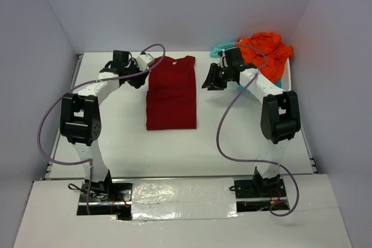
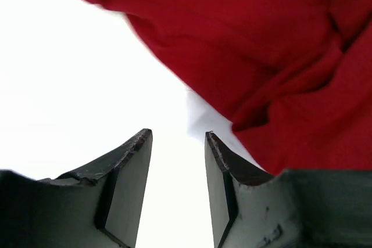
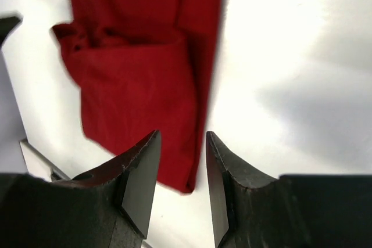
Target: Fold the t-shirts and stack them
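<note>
Top: dark red t-shirt [image 1: 171, 94] lies folded flat on surface [image 1: 174, 149], centre-far; orange t-shirt [image 1: 267, 50] heaped in basket [image 1: 285, 77] far right. Left wrist: left tool [image 2: 177, 137] jaws parted, empty, red cloth just beyond. Right wrist: right tool [image 3: 180, 137] likewise parted, nothing held, shirt below.

Two arms, white shells w/ chunky black joint blocks: left arm [image 1: 78, 117], right arm [image 1: 279, 114]. Purple cable [image 1: 218, 135] loops off each. Black bases [image 1: 96, 191] w/ thin wires. Fingers [image 2: 125, 190] dark grey, wedge-shaped, edges scuffed.
</note>
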